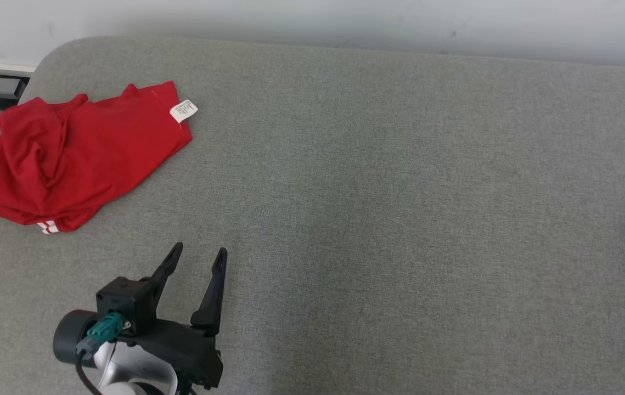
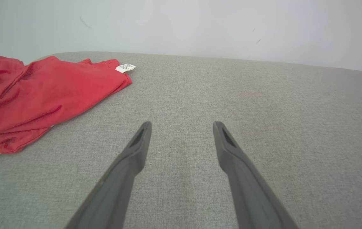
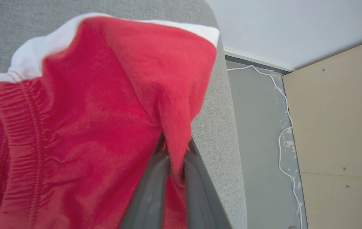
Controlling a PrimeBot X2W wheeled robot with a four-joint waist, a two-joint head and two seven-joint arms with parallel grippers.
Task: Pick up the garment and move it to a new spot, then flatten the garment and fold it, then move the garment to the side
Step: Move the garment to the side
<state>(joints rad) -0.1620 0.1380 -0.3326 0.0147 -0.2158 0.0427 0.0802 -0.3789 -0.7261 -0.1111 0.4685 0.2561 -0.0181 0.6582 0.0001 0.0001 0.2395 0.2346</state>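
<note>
Hiding the tips of the right end effector (image 3: 175, 152), pinched red garment (image 3: 88, 127).

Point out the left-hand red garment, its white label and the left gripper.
red garment (image 1: 71, 159), head view, middle of the cloth
white label (image 1: 184, 110), head view, centre of the tag
left gripper (image 1: 200, 248), head view, midway between its fingertips

— What is the broad surface?
— A grey woven-fabric cushion top (image 1: 400, 192) with rounded corners, set against a plain white wall (image 1: 345, 22).
— And past its edge?
— A smooth grey floor (image 3: 257, 133) with a white cable (image 3: 279, 152) trailing over it. A white skirting board (image 3: 257, 58) runs along the wall's foot, and there is a pale wooden panel (image 3: 336, 121) dotted with small screws.
— The light?
— Soft and even.
</note>
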